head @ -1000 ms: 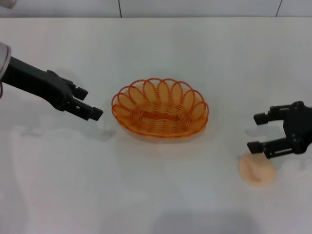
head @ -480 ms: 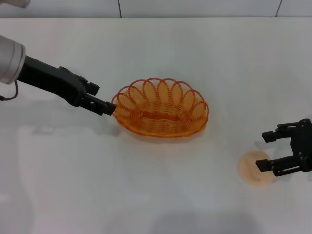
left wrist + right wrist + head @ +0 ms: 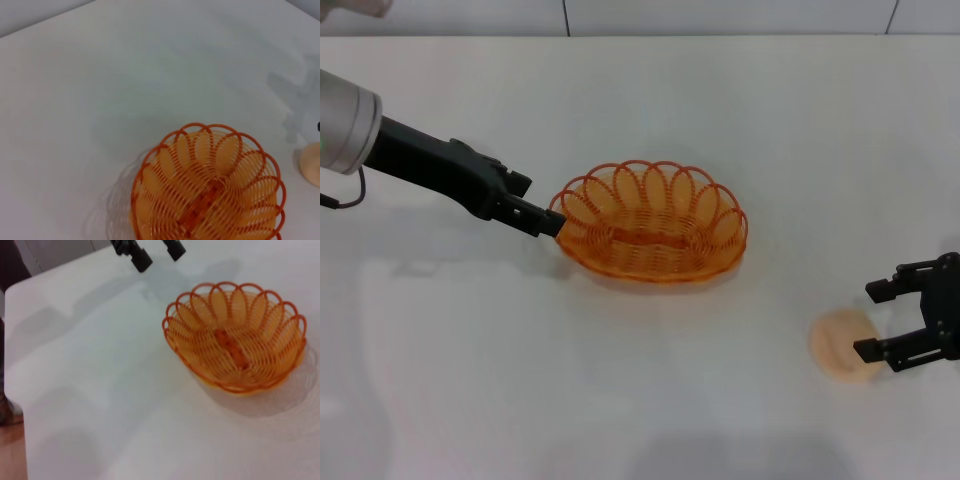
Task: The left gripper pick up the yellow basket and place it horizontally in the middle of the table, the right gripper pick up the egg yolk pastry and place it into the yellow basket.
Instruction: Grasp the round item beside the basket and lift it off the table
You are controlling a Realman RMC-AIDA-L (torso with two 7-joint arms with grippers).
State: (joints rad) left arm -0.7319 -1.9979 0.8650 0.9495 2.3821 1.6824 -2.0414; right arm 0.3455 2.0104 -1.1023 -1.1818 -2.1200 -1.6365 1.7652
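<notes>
1. White table point(image 3: 650, 400) fills nearly the whole head view, with a pale tiled wall along its far edge.
2. My left gripper point(image 3: 542, 222) reaches in from my left, its tips at the left end of the yellow basket point(image 3: 650, 232); the fingers are wide open at the rim and do not grip the wire.
3. That basket sits upright near the middle of the table, its long side running across my view, and nothing lies inside it.
4. My left wrist view shows the basket point(image 3: 207, 187) from above, with the egg yolk pastry point(image 3: 312, 164) at the picture's edge.
5. My right gripper point(image 3: 885, 322) hangs low at my right, its two fingers spread wide, the lower one just beside the egg yolk pastry point(image 3: 842, 344).
6. Resting flat on the table, the pastry lies well apart from the basket.
7. My right wrist view shows the basket point(image 3: 235, 337) and, beyond it, the left gripper point(image 3: 157, 251).
</notes>
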